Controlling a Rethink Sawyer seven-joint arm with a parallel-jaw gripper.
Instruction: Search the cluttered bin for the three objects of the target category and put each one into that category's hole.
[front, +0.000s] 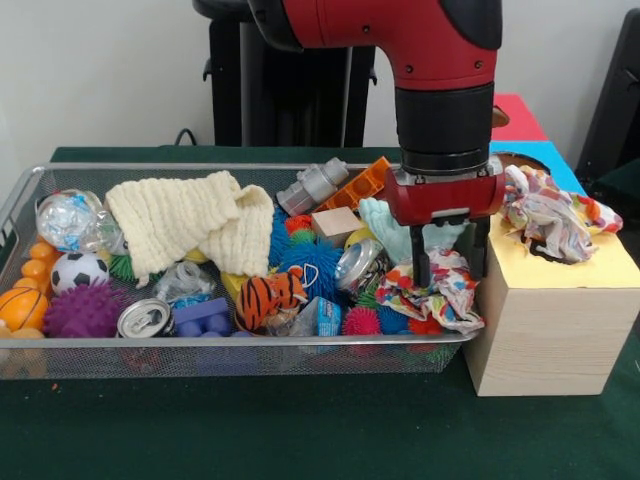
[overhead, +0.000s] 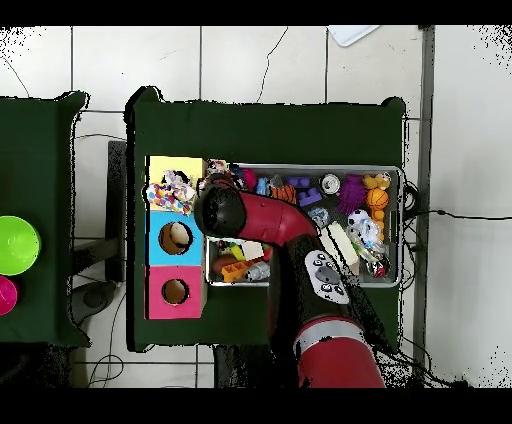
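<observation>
The gripper (front: 447, 262) hangs low at the bin's end nearest the box, its dark fingers (front: 422, 268) spread apart and empty, with one finger reaching down to the patterned cloth (front: 432, 292) that lies crumpled in the corner of the wire bin (front: 20, 190); whether it actually touches the fabric I cannot tell. Just behind the gripper a pale teal cloth (front: 385, 228) sticks up out of the clutter. Beside the gripper, outside the bin, stands the wooden box (front: 545, 335), and a second patterned cloth (front: 552, 215) sits bunched over the hole in its yellow section (overhead: 190, 167), not fully pushed in. From above, the blue and red sections further along each show an open round hole. Judging by that, cloth looks to be the target category, one piece is delivered, and the step in hand is picking the next. The move ahead calls for closing on the fabric below, lifting clear of the mesh rim, and carrying it over the yellow hole. Farther off lie a cream knitted cloth (front: 190, 220), a tiger toy (front: 270, 297) and cans; no writing is readable anywhere.
</observation>
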